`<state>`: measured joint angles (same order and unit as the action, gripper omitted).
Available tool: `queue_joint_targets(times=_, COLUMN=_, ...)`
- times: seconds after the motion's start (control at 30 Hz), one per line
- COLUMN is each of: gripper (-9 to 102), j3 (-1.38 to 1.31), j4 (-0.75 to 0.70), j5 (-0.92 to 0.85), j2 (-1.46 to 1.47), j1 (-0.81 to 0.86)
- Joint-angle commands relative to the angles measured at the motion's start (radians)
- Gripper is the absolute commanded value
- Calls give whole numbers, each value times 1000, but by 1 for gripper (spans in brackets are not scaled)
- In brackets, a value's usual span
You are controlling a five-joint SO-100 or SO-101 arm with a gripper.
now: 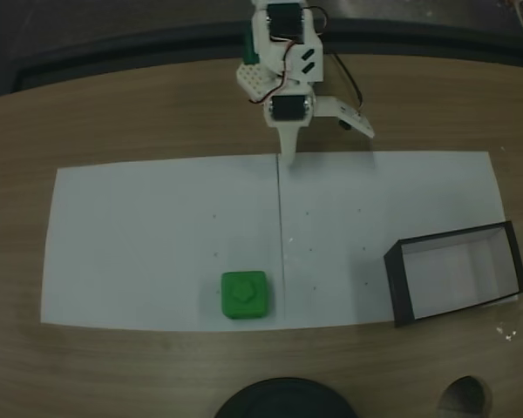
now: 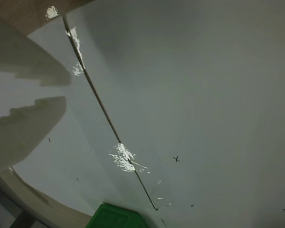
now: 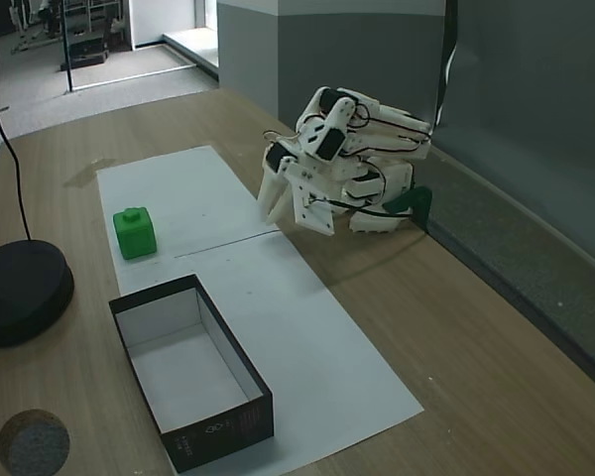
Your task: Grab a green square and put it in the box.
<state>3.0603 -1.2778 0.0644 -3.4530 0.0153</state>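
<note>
Your white two-finger gripper (image 1: 288, 155) rests folded at the far edge of the white paper sheets (image 1: 157, 235), fingers a little apart. The small bright green knobbed cube (image 1: 243, 295) sits near the paper's front edge, well apart from the black-walled shallow box (image 1: 399, 283). Bare paper lies between them; a round black base (image 3: 20, 288) stands off the sheet.

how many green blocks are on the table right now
1. The green square sits on the white paper, left of the box in a fixed view, well clear of the gripper. The box looks empty, so none seems hidden.
</note>
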Motion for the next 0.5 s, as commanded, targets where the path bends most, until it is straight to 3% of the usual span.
queue_joint_targets(times=0.0, gripper=0, j3=-58, j4=-14, j5=2, j2=-25, j1=34)
queue_joint_targets(times=0.37, gripper=0, j3=-58, j4=-14, j5=2, j2=-25, j1=-9)
queue_joint_targets(times=0.47, gripper=0, j3=-58, j4=-14, j5=0, j2=-25, j1=58)
